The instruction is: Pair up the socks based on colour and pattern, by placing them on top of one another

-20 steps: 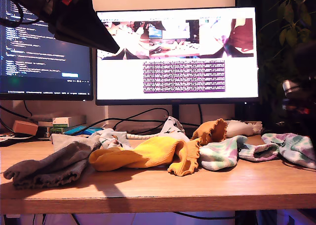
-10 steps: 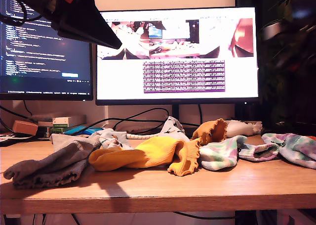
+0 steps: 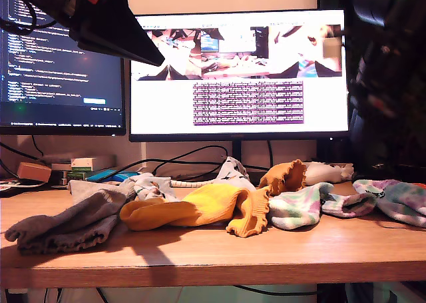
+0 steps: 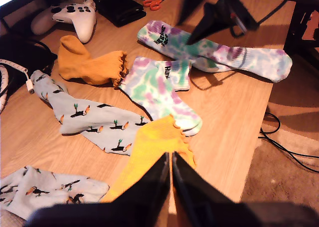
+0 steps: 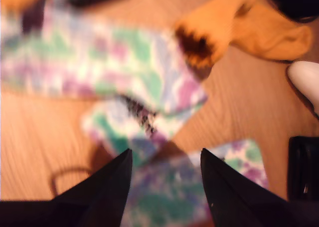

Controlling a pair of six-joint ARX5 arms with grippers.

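**Two grippers above a desk of loose socks**

My first gripper [image 4: 171,159] hangs high over the desk [image 4: 239,117] with its dark jaws pressed together and nothing between them, above the frilly cuff of a yellow sock [image 4: 149,154]. My second gripper [image 5: 165,159] has its jaws spread apart and empty, above a blotched sock [image 5: 107,70] whose image is blurred.

In the first wrist view, two blotched green, purple and white socks lie close together, the first one [image 4: 159,90] touching the yellow sock's cuff, the second blotched sock [image 4: 219,52] just beyond it under a dark arm [image 4: 214,12]. An orange sock [image 4: 87,62] lies beside them. A pale sock with small toucan figures [image 4: 89,114] lies between the yellow and orange ones, and another like it [image 4: 45,194] rests nearby.

A white game controller [image 4: 70,15] and orange-handled scissors [image 4: 157,1] sit beyond the socks. In the exterior view, a grey sock [image 3: 66,223] lies at the exterior view's left, touching the yellow sock, and two monitors [image 3: 239,73] stand behind the pile. Cables [image 3: 180,160] run along the desk's back edge.
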